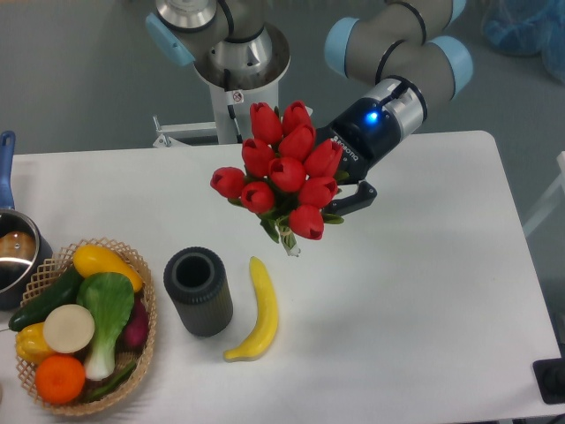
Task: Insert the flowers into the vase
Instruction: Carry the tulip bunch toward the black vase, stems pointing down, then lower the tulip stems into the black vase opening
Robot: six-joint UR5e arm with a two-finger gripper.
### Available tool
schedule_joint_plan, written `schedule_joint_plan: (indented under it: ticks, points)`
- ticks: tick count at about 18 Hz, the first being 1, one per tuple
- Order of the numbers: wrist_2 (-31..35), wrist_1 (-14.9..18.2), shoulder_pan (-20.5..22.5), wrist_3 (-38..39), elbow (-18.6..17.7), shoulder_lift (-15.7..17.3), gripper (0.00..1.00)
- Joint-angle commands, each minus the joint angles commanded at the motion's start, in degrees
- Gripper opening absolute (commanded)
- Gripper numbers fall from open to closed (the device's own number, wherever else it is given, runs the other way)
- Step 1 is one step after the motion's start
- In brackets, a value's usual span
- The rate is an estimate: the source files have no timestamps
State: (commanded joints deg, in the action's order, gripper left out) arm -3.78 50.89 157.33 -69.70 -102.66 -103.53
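hand (340,190) grips flowers (284,171) | aloft, up-right of vase (198,290) | banana (255,309) beside vase

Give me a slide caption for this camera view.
Gripper carries red tulips in the air toward the dark grey vase standing beside a banana.

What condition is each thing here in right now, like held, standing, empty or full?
Bunch of red artificial tulips with green stems: held in the air, tilted.
End effector: shut on the tulips.
Short dark grey cylindrical vase: upright, mouth empty.
Yellow banana: lying beside the vase.
Woven basket: full of vegetables.
Steel pot with blue handle: upright, partly out of view.
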Motion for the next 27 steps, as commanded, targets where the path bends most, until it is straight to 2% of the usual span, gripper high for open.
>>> schedule_joint_plan:
  ticks: [8, 11, 18, 20, 27]
  points:
    - [-2.3, 0.1, -5.6, -2.2, -0.4, -1.5, 0.45]
    - [-5.2, 0.2, -6.0, -2.0, -0.6, -1.5, 0.45]
    - [-5.3, 0.3, -7.6, -1.8, -1.0, -1.4, 0.45]
    - [-5.5, 0.2, -9.5, -1.9, -0.8, -2.3, 0.45]
    - [-5.9, 0.2, -10.5, -2.2, -0.7, -2.7, 0.45]
